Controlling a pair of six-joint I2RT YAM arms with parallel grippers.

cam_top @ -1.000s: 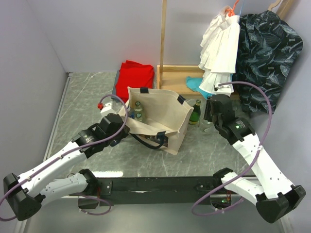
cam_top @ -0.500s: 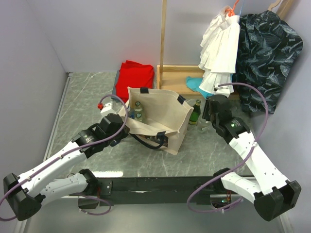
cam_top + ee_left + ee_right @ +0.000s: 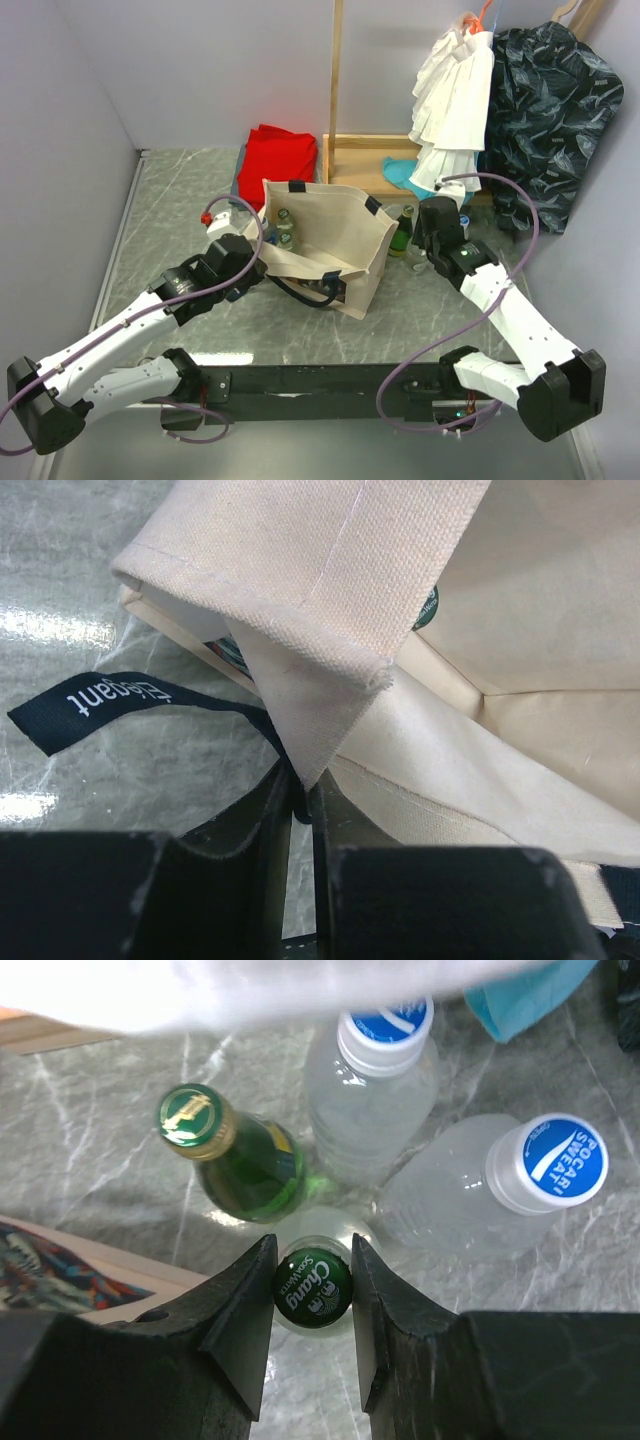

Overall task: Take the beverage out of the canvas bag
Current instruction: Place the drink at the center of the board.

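The surface is grey marbled stone, glossy enough to catch glare, boxed in by plain pale walls on the left and behind. At the back stands a wooden rack with a white garment and a dark leaf-patterned garment hanging from it. A teal cloth lies at its foot and a red folded cloth lies near the back wall.

The canvas bag sits open-mouthed in the middle of the surface, between the two arms. The left fingers are clenched on a folded corner of its beige fabric, which rises straight out from between them. A navy label strap curls just to their left, and the bag's pale interior spreads away to their right. From above, bottle tops show inside the bag, along its left wall.

The right fingers are outside the bag, just past its right wall. They are closed on the neck of a Chang bottle, one on each side of its green cap, both touching it. I cannot tell whether its base rests on the surface. Just beyond the fingertips stands a green glass bottle with a gold-rimmed cap. Ahead and to the right are two clear plastic bottles, standing upright, both with blue-and-white caps. A printed edge of the bag shows at the fingers' lower left.
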